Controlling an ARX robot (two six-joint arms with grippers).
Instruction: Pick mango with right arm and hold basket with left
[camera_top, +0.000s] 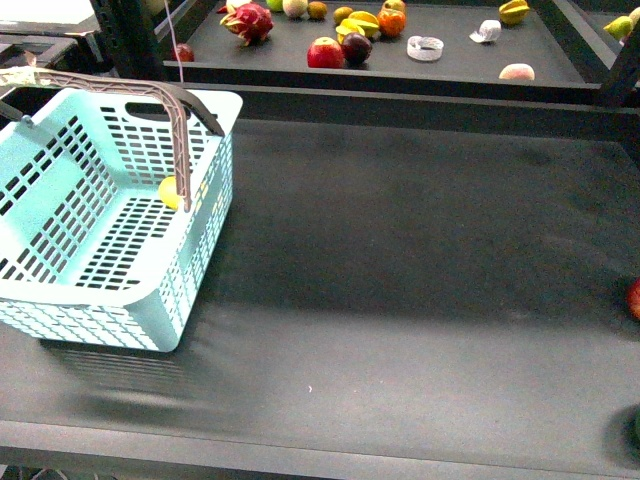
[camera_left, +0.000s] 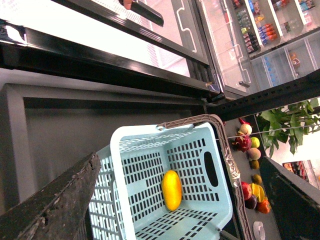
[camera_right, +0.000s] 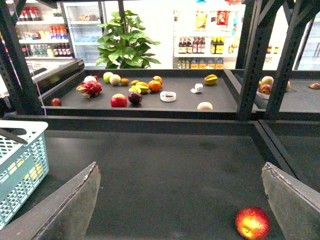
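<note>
- At the far left of the front view, a light turquoise basket (camera_top: 105, 215) with slotted sides sits on the dark surface (camera_top: 420, 300). Its grey-brown handles (camera_top: 150, 100) arch over the open top.
- The yellow mango (camera_top: 172, 192) lies inside the basket, against the wall nearest the middle of the surface. In the front view it shows only partly, behind a handle. The left wrist view looks down into the basket (camera_left: 170, 185) and shows the whole mango (camera_left: 171, 189) lying on the slotted floor, oblong and smooth.
- Neither arm appears in the front view.
- The left end effector (camera_left: 175, 220) shows only as two dark fingers at the sides of its wrist view, one finger (camera_left: 50, 205) near the basket's rim. The fingers stand wide apart with nothing between them.
- The middle of the surface is bare dark matting.
- Behind it, a raised shelf (camera_top: 450, 60) carries scattered fruit, among them a pink dragon fruit (camera_top: 247, 21), a red apple (camera_top: 325, 52) and an orange (camera_top: 392, 21).
- The right end effector (camera_right: 180, 210) likewise shows two fingers spread wide apart, empty, above the surface (camera_right: 165, 165).
- A small red-and-yellow round fruit (camera_right: 252, 223) lies on the surface near the right finger (camera_right: 292, 200). It also peeks in at the right edge of the front view (camera_top: 634, 298).
</note>
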